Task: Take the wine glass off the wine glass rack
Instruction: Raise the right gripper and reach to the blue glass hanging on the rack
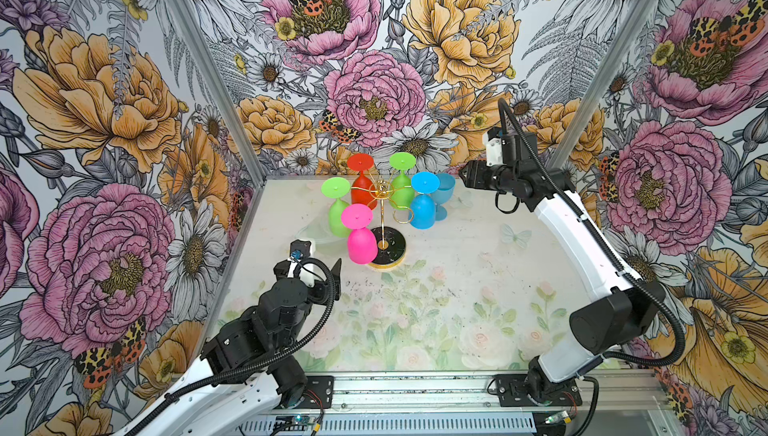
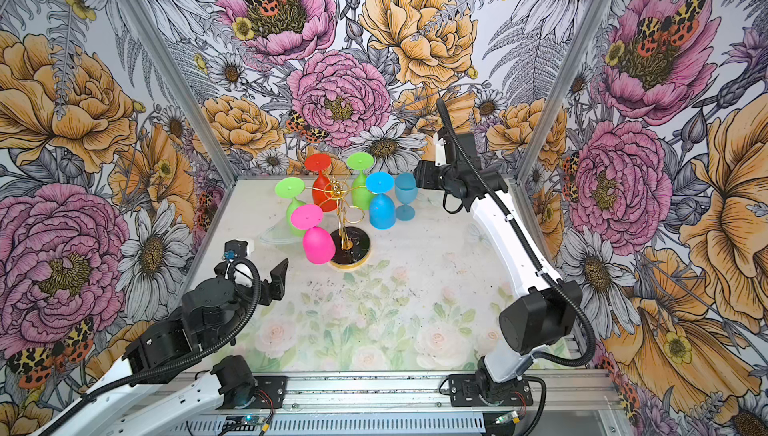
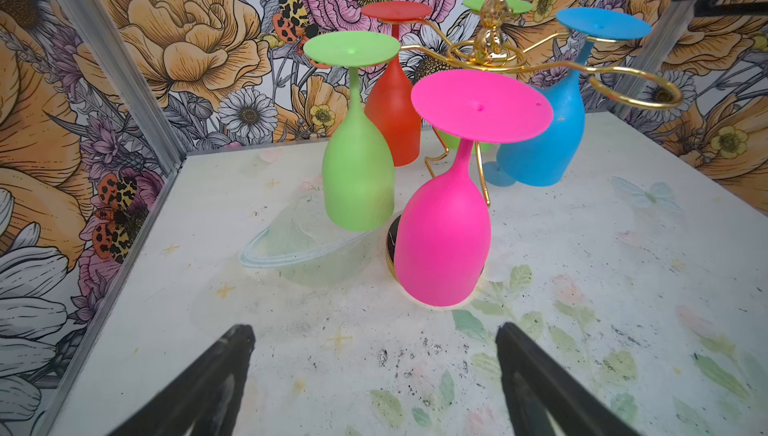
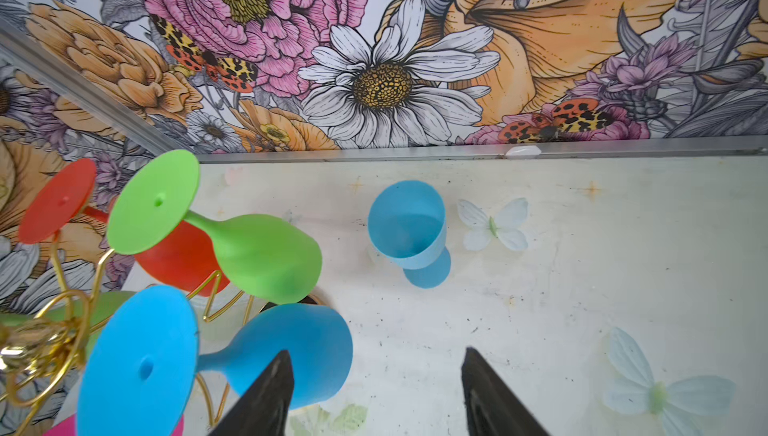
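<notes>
The wine glass rack (image 1: pixel 382 194), gold wire on a black disc base (image 1: pixel 395 250), stands at the back middle of the table. Several wine glasses hang upside down from its loops: red (image 1: pixel 362 193), green (image 1: pixel 338 218), another green (image 1: pixel 401 191), blue (image 1: pixel 423 209) and pink (image 1: pixel 361 242). One loop (image 3: pixel 636 95) is empty. A light blue wine glass (image 4: pixel 409 226) stands upright on the table to the right of the rack. My right gripper (image 4: pixel 374 357) hovers open just right of it, holding nothing. My left gripper (image 3: pixel 374 330) is open and empty, short of the pink glass (image 3: pixel 442 242).
A ringed planet is printed on the table under the left green glass. Flowered walls with metal corner posts (image 1: pixel 208 68) close in the back and sides. An aluminium rail (image 1: pixel 415 388) runs along the table's front edge.
</notes>
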Controlling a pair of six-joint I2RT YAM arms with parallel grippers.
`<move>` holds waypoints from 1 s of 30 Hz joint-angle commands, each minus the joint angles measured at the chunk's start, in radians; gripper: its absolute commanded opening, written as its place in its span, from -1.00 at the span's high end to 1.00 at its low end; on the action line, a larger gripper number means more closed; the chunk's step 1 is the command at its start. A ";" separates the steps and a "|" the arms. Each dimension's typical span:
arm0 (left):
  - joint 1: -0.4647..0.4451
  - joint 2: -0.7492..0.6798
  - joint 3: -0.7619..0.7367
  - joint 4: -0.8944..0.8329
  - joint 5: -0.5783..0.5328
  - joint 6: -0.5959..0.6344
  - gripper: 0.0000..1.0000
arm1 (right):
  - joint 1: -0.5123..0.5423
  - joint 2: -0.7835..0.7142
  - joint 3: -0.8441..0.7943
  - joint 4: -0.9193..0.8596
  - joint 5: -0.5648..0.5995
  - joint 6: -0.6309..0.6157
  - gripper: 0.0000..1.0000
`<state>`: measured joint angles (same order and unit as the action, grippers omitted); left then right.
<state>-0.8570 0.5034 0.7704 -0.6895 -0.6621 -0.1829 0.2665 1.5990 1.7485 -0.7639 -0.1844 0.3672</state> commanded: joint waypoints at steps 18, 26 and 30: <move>0.236 0.036 -0.008 0.129 0.271 0.005 -0.86 | 0.000 -0.122 -0.272 0.390 -0.443 0.321 -0.22; 0.311 0.050 -0.016 0.160 0.341 -0.009 -0.86 | 0.000 -0.084 -0.279 0.441 -0.470 0.367 -0.17; 0.334 0.050 -0.023 0.167 0.361 -0.018 -0.87 | 0.002 -0.069 -0.280 0.450 -0.477 0.376 -0.13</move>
<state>-0.5373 0.5518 0.7643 -0.5575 -0.3481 -0.1848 0.2668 1.5158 1.4742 -0.3573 -0.6380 0.7223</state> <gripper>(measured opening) 0.933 0.568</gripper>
